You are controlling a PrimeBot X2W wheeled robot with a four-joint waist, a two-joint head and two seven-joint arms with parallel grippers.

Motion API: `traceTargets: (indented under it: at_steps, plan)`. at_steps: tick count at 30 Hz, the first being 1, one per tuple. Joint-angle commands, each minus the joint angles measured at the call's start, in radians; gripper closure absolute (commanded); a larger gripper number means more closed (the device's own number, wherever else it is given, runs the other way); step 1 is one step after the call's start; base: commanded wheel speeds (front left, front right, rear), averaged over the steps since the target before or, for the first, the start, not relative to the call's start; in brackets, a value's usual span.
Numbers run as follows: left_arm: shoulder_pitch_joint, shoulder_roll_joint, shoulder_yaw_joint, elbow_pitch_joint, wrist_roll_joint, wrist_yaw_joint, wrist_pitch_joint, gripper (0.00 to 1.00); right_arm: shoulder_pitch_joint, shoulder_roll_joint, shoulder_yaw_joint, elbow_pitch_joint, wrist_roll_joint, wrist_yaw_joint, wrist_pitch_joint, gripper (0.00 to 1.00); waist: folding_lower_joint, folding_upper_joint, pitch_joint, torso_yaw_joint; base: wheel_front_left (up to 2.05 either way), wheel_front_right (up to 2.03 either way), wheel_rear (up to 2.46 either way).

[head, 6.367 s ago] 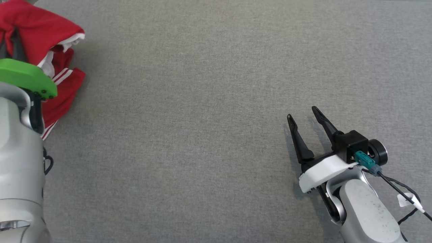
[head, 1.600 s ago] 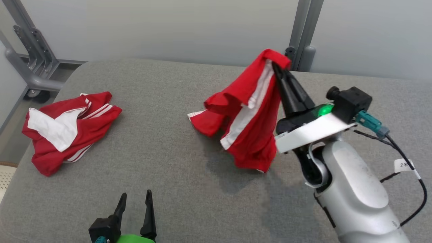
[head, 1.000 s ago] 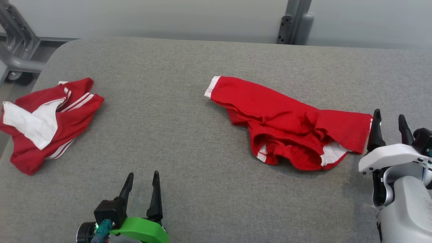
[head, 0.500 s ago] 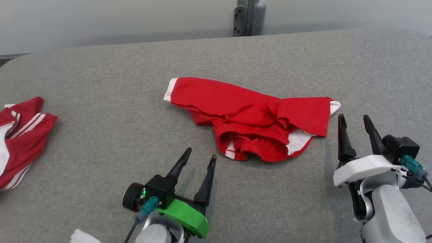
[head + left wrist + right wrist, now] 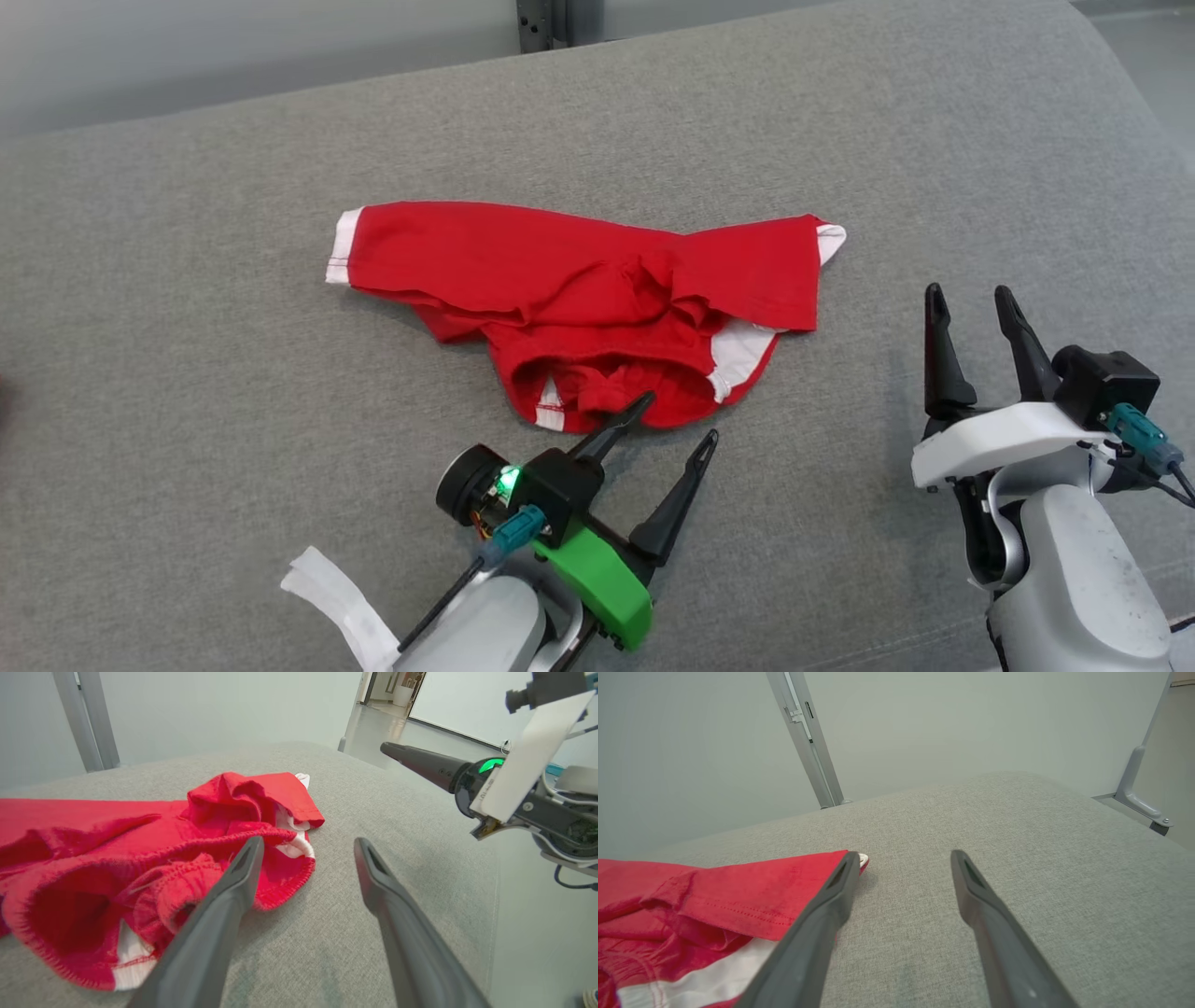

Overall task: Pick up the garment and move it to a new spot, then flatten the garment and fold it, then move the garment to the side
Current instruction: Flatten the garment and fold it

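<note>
Centrally, a red garment with white trim lies crumpled on a grey fabric-covered table — one white-cuffed end stretches to the robot's left, and a white side panel shows near its right end. A white tape tag hangs by the cable at the left forearm, below the garment, with its visible face plain white. Small white lettering on the right gripper's black collar is too small to read.

The left gripper reaches in low from just below the garment, angled up and to the right. Its fingers are spread wide and hold nothing — one fingertip sits at the garment's near hem, the other over bare table. A green bracket and a lit green lamp mark its wrist.

The right gripper stands just to the right of the garment, fingers pointing away from the robot. It is also spread wide and empty, with its inner finger close beside the garment's right edge.
</note>
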Motion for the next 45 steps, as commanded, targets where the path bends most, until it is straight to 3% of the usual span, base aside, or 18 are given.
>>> traceTargets:
  at_steps: [1,11,19,20,21,22,28,34,39,45]
  plan:
    - [-0.022,0.007,-0.005,0.018,-0.02,-0.005,0.0,0.0,-0.012,-0.001,0.001,-0.006,0.004,0.0,-0.003,0.0,0.0,-0.0001,0.047,-0.052,0.0,0.0,0.0]
    - [-0.086,0.007,-0.015,0.11,-0.081,-0.003,0.0,0.0,-0.038,-0.001,0.011,-0.026,0.035,0.0,-0.003,0.0,0.0,-0.0001,0.1,-0.113,0.0,0.0,0.0]
    - [-0.116,0.007,-0.007,0.14,-0.074,0.035,0.0,0.0,-0.04,-0.001,0.011,-0.025,0.054,0.0,-0.003,0.0,0.0,-0.0001,0.111,-0.128,0.0,0.0,0.0]
    - [-0.119,0.006,-0.009,0.14,-0.078,0.037,0.0,0.09,-0.04,-0.001,0.011,-0.024,0.054,0.0,-0.003,0.0,0.0,-0.0001,0.111,-0.129,0.0,0.0,0.0]
    - [-0.121,0.007,-0.01,0.141,-0.081,0.039,0.0,0.66,-0.04,-0.001,0.011,-0.023,0.055,0.0,-0.003,0.0,0.0,-0.0001,0.109,-0.129,0.0,0.0,0.0]
    - [-0.12,0.007,-0.008,0.14,-0.087,0.043,0.0,1.0,-0.04,-0.001,0.011,-0.022,0.054,0.0,-0.003,0.0,0.0,-0.0001,0.108,-0.129,0.0,0.0,0.0]
    - [-0.088,0.007,0.059,0.118,-0.094,0.073,0.0,1.0,-0.026,-0.001,0.009,-0.018,0.047,0.0,-0.003,0.0,0.0,-0.0001,0.08,-0.097,0.0,0.0,0.0]
    - [-0.01,0.006,0.148,0.102,-0.065,0.08,0.0,1.0,0.005,-0.001,0.035,-0.009,0.029,0.0,-0.003,0.0,0.0,-0.0001,0.011,-0.002,0.0,0.0,0.0]
    - [0.08,0.007,0.265,0.091,-0.029,0.099,0.0,1.0,0.04,-0.001,0.113,-0.003,0.029,0.0,-0.003,0.0,0.0,-0.0001,-0.052,0.092,0.0,0.0,0.0]
    - [0.158,0.006,0.437,0.083,0.025,0.11,0.0,1.0,0.068,-0.002,0.243,0.006,0.061,0.0,-0.003,0.0,0.0,-0.0001,-0.095,0.158,0.0,0.0,0.0]
